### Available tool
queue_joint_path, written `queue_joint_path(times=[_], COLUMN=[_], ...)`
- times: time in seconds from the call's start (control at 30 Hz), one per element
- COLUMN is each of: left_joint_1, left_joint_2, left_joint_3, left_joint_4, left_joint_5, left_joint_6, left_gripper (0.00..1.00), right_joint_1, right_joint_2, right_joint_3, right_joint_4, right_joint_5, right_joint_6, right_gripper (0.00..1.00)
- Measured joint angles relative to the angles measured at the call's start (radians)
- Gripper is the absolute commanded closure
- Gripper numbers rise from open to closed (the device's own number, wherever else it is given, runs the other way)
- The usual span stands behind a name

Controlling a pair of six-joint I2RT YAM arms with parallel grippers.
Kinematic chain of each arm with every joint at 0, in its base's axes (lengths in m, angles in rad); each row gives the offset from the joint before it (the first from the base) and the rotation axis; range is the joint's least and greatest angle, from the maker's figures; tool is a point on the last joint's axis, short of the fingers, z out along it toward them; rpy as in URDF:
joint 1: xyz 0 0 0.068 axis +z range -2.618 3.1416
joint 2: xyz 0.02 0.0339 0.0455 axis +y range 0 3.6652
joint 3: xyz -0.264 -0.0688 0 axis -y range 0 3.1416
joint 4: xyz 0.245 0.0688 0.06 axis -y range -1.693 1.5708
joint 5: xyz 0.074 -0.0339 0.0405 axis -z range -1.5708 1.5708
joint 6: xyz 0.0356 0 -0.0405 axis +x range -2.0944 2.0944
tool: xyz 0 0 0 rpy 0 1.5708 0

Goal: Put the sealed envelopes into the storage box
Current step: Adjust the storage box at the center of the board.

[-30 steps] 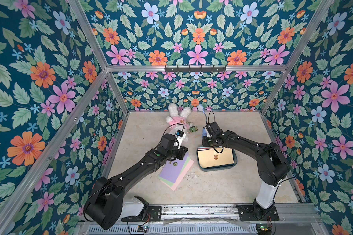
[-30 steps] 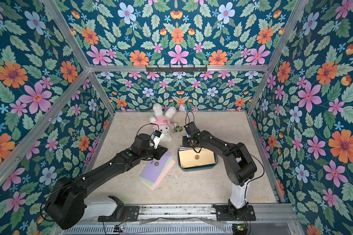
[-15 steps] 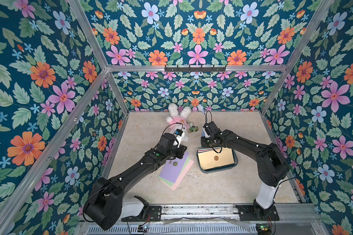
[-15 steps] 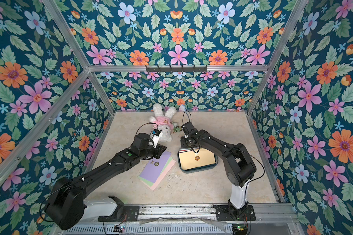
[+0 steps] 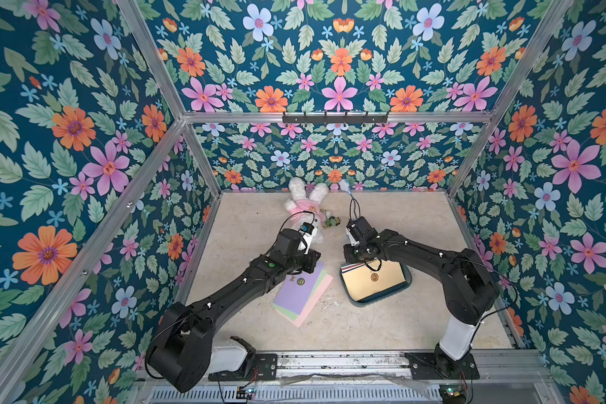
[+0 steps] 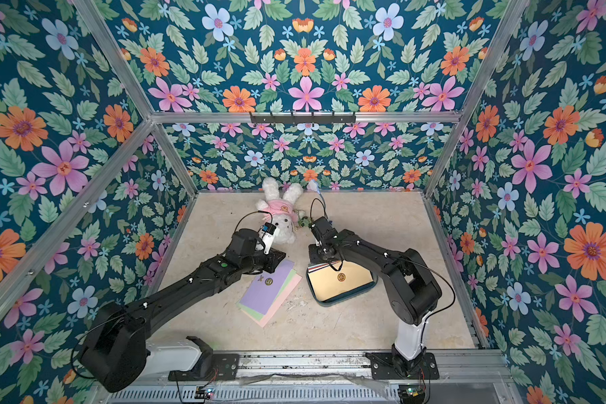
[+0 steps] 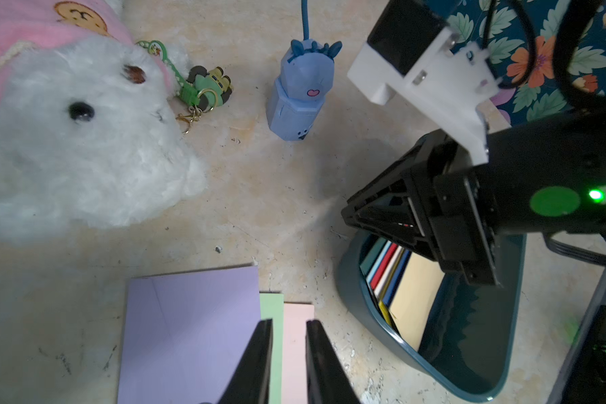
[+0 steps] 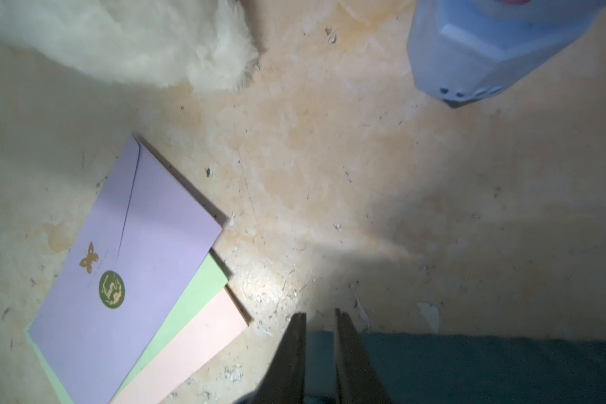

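Observation:
The storage box (image 5: 378, 301) (image 6: 343, 300), a dark teal tub, sits right of centre with several sealed envelopes in it, a cream envelope (image 5: 373, 278) (image 6: 342, 280) on top. Coloured edges show beneath it in the left wrist view. On the table lie a lilac envelope (image 5: 300, 288) (image 7: 189, 332) (image 8: 130, 273), a green envelope (image 7: 269, 309) (image 8: 189, 307) and a pink envelope (image 7: 296, 335) (image 8: 196, 342), stacked and fanned. My left gripper (image 5: 312, 261) (image 7: 287, 321) hovers over the stack's far corner, narrowly open and empty. My right gripper (image 5: 353, 256) (image 8: 319, 314) is narrowly open over the box's (image 8: 469, 367) far-left corner.
A white plush bunny (image 5: 305, 206) (image 7: 67, 140) in a pink top lies at the back, with a green keychain (image 5: 331, 222) (image 7: 203, 85) beside it. A light-blue toy (image 5: 343, 185) (image 7: 300, 91) stands near the back wall. Flowered walls close in three sides.
The right gripper has shifted slightly toward the front at the box's far-left corner and its jaws have narrowed a little. The left arm and the envelopes on the table have not moved.

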Motion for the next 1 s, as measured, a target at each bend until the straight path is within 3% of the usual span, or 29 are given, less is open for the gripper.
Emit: queue_joint_path(times=[0.37, 1.0], left_joint_1=[0.000, 0.000], left_joint_2=[0.007, 0.015], left_joint_3=[-0.007, -0.008], left_joint_4=[0.001, 0.001], left_joint_5=[0.000, 0.004], left_joint_6=[0.000, 0.000], left_gripper=[0.76, 0.76], right_joint_1=[0.002, 0.004], right_joint_2=[-0.087, -0.085], right_joint_3=[-0.023, -0.085], right_joint_4=[0.010, -0.006], right_joint_5=[-0.001, -0.051], right_joint_6=[0.000, -0.004], right_gripper=[0.80, 0.84])
